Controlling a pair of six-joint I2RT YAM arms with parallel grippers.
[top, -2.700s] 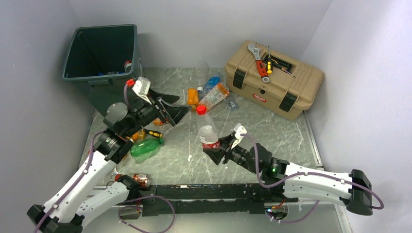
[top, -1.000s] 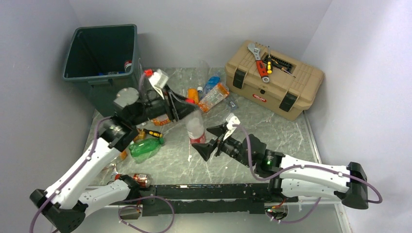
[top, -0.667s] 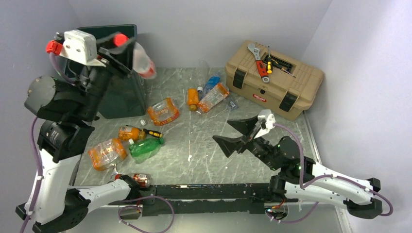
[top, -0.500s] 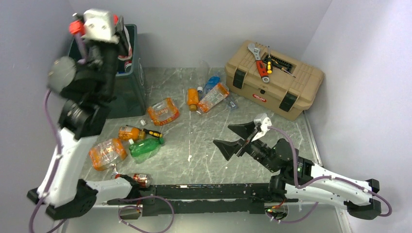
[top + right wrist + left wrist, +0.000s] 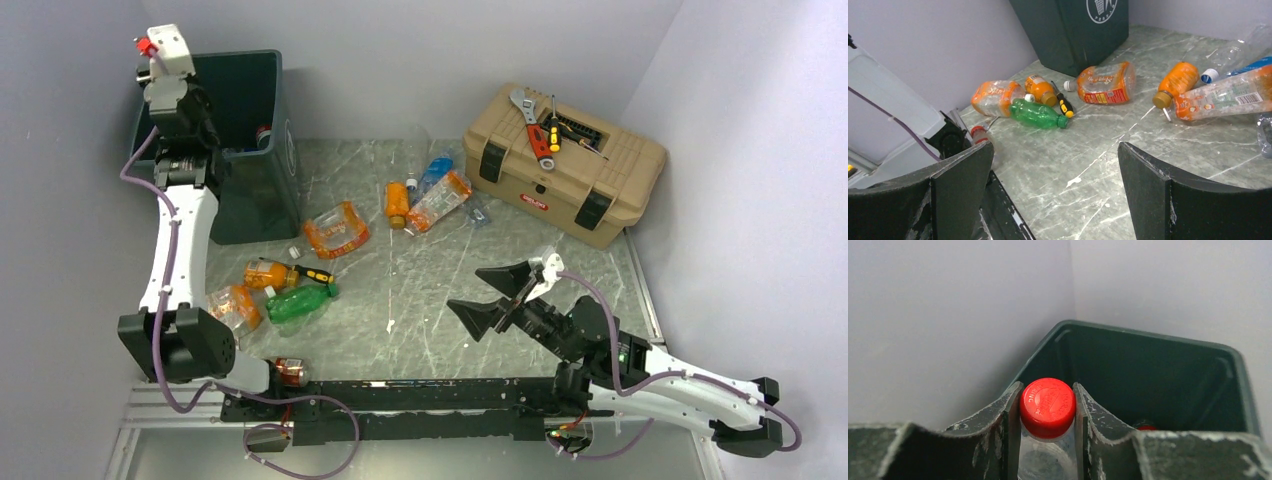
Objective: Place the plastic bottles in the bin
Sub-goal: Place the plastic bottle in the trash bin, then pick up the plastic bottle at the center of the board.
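Left wrist view shows the left jaws closed on the neck of a clear bottle (image 5: 1047,460), just under its red cap (image 5: 1047,407). The bin (image 5: 1153,340) opens ahead of it, across the centre and right of the frame. The bottle looks to be near the bin's rim rather than over its middle. A release here could clip the edge and drop it between bin and wall, likely out of reach. A grip so close to the cap may also let the body swing on the way down.

In the top external view the right jaws stand wide open and empty, right of centre in the lower frame. The grey-green marbled surface (image 5: 400,300) carries more bottles at left and centre — a green bottle (image 5: 300,303) and an orange-labelled bottle (image 5: 336,230), with a screwdriver (image 5: 318,274) among them. A tan toolbox (image 5: 565,165) sits at upper right, and plain pale walls close in on three sides.
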